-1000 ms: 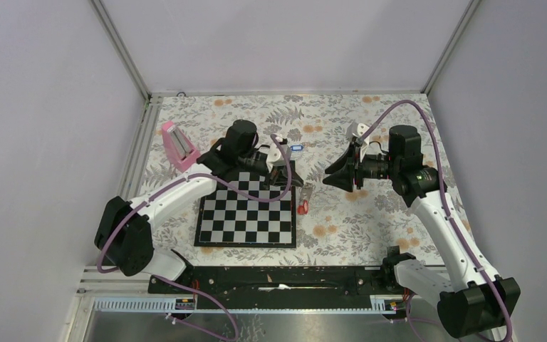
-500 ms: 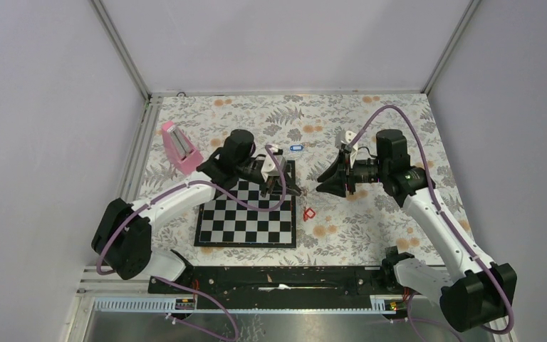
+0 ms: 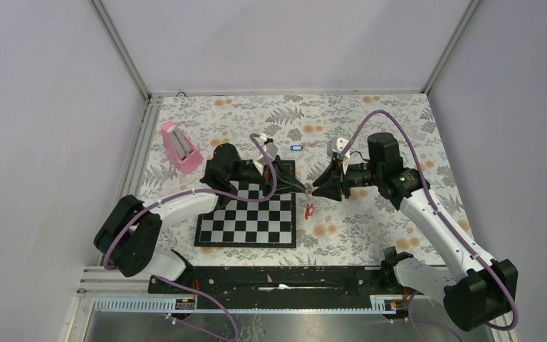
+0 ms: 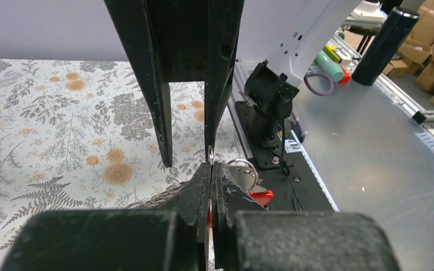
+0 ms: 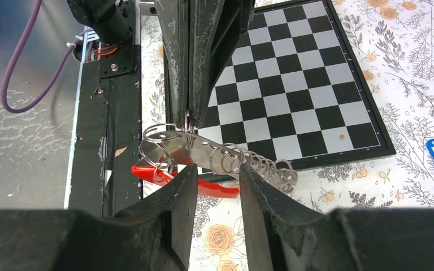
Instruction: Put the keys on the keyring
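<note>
Left gripper (image 3: 300, 188): clenched, pinching the thin wire ring of the keyring (image 5: 172, 148). It holds it above the table (image 3: 370, 228), just off the chessboard's (image 3: 246, 221) right edge near its far corner.
Right gripper (image 3: 315, 189): jaws apart, facing the left one, tips at the keyring and gripping nothing.
Red tag (image 5: 215, 187): directly beneath the ring.
Blue-tagged key (image 3: 296, 148): flat on the table just beyond the chessboard's far right corner.

The right tool (image 5: 213, 172) hides part of the red key (image 5: 219, 188).
</note>
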Robot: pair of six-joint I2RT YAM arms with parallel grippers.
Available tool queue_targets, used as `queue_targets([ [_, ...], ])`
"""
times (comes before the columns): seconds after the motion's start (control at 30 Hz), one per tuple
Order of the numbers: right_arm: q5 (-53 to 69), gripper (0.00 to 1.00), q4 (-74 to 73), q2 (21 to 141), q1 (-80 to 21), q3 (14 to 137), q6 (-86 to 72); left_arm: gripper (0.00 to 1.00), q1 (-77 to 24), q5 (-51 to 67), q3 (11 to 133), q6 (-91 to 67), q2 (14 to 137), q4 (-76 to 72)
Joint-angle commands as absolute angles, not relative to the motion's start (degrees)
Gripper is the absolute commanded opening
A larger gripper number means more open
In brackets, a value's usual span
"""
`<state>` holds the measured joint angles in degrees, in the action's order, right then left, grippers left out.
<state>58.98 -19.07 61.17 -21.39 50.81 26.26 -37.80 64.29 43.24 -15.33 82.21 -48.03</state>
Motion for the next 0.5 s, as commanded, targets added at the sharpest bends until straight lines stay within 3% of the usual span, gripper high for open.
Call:
queue_targets([
  [0.0, 58.8, 0.40, -19.6, 60.4, -22.0, 51.3, 27.8, 0.00, -38.2, 61.5, 42.3, -23.0, 82.3, -59.4],
  [0.47, 61.1, 0.38, -19.8, 60.5, -22.0, 54.4, 25.1, 0.00, -38.9, 55.6, 40.7, -27.9, 82.8, -60.5],
])
